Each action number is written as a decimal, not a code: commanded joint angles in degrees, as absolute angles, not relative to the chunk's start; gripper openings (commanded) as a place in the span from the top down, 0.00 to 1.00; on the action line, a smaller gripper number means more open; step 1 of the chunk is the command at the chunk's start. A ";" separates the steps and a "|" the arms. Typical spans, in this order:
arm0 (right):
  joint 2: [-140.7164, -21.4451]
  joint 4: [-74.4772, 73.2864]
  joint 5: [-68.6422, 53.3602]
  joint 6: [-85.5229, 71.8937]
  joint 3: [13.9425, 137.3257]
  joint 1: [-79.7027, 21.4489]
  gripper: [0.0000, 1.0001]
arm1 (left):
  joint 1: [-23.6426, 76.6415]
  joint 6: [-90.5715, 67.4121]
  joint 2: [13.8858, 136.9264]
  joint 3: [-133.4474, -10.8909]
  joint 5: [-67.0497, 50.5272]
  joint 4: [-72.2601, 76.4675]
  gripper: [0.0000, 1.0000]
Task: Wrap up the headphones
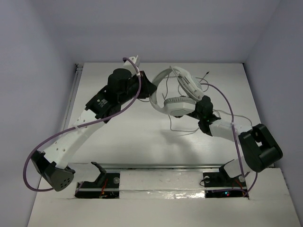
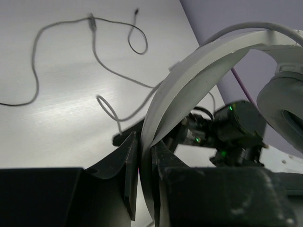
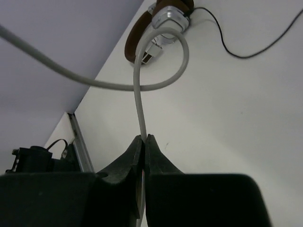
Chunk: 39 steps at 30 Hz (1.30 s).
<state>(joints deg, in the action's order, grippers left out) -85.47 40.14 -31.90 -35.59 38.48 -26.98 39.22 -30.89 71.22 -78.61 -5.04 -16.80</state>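
Note:
The white headphones (image 1: 177, 97) are held up off the table at the back centre. My left gripper (image 1: 150, 91) is shut on their broad headband (image 2: 199, 71), which runs up from between the jaws (image 2: 144, 142); one oval ear cup (image 2: 284, 101) hangs at the right. Their thin grey cable (image 2: 94, 47) trails in loops over the table. Just right of the lower ear cup, my right gripper (image 1: 201, 108) is shut on a stretch of that cable (image 3: 138, 94), which rises from the fingertips (image 3: 144, 138) and curls into a loop above them.
Smaller brown-cupped headphones (image 3: 158, 14) lie by the left wall with a thin black cable (image 3: 236, 49) running off to the right. A metal rail (image 3: 78, 137) lines the table's edge. Purple arm cables (image 1: 71, 130) arc beside both arms.

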 commanded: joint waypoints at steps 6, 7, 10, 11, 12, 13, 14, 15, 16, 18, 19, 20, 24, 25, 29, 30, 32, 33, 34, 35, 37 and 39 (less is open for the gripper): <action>-66.48 27.61 -22.33 -37.17 27.17 -32.78 1.00 | 35.43 -27.42 74.79 -89.56 13.35 -12.57 1.00; -64.71 26.73 -21.72 -37.79 26.11 -33.57 1.00 | 33.85 -27.94 74.88 -89.04 13.27 -11.87 1.00; -59.96 20.93 -19.00 -37.71 24.79 -35.67 1.00 | 33.32 -28.74 75.15 -86.85 17.47 -8.53 1.00; -59.25 19.44 -18.55 -37.62 24.87 -36.21 1.00 | 33.31 -29.09 75.15 -86.31 18.45 -7.13 1.00; -58.63 17.07 -18.20 -37.70 25.57 -36.82 1.00 | 33.31 -29.27 75.32 -85.00 19.50 -6.51 1.00; -57.58 16.09 -17.85 -37.71 25.92 -38.39 1.00 | 33.31 -29.53 75.41 -84.29 21.51 -5.81 1.00; -57.05 14.87 -17.32 -37.71 26.45 -39.45 1.00 | 33.31 -29.53 75.67 -83.77 23.01 -5.19 1.00; -56.52 12.50 -16.71 -37.88 26.98 -40.51 1.00 | 33.31 -29.44 75.85 -83.41 24.51 -4.92 1.00; -55.99 11.44 -15.31 -38.40 27.94 -41.65 1.00 | 33.31 -29.62 76.28 -82.36 26.96 -4.75 1.00; -54.94 8.71 -14.33 -39.11 28.74 -45.16 1.00 | 33.31 -29.53 76.55 -81.22 28.47 -3.43 1.00; -54.93 7.92 -13.02 -39.81 29.70 -46.39 1.00 | 33.31 -29.62 77.16 -80.34 29.17 -2.91 1.00; -54.93 5.91 -12.31 -40.08 30.32 -48.93 1.00 | 33.31 -29.62 77.60 -80.25 29.61 -2.81 1.00; -53.80 -4.61 -5.90 -39.90 35.85 -55.09 1.00 | 33.31 -28.39 79.80 -79.63 31.72 -3.43 1.00; -53.44 -6.75 -3.45 -39.73 37.34 -56.15 1.00 | 33.31 -27.61 79.89 -78.76 32.60 -3.60 1.00; -52.12 -15.63 -0.88 -38.76 43.93 -58.45 1.00 | 34.09 -26.02 79.10 -75.59 34.71 -5.44 1.00; -52.12 -18.34 -0.79 -38.41 46.21 -58.45 1.00 | 34.10 -25.67 78.23 -74.63 35.15 -5.80 1.00; -53.17 -20.56 -0.88 -37.10 48.59 -58.97 1.00 | 36.37 -24.97 77.52 -71.82 37.61 -7.55 1.00; -53.61 -22.57 -0.88 -36.74 49.73 -58.97 1.00 | 37.17 -24.79 77.00 -70.94 38.31 -8.43 1.00; -54.05 -23.37 -1.14 -36.22 51.92 -58.97 1.00 | 38.13 -24.61 76.82 -69.27 39.97 -9.31 1.00; -55.01 -24.16 -1.32 -34.91 52.99 -58.97 1.00 | 39.10 -24.44 76.82 -68.65 41.03 -11.67 1.00; -55.98 -26.71 -0.80 -33.58 56.66 -58.97 1.00 | 41.74 -23.91 76.99 -66.98 42.18 -14.23 1.00; -57.39 -28.64 -0.35 -31.47 58.88 -58.97 1.00 | 44.99 -23.29 77.26 -66.09 42.98 -18.10 1.00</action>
<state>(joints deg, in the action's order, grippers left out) -56.31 -23.27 -1.63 -35.51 53.89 -58.26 41.74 -23.14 80.38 -66.63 38.68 -16.78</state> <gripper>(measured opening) 0.039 0.084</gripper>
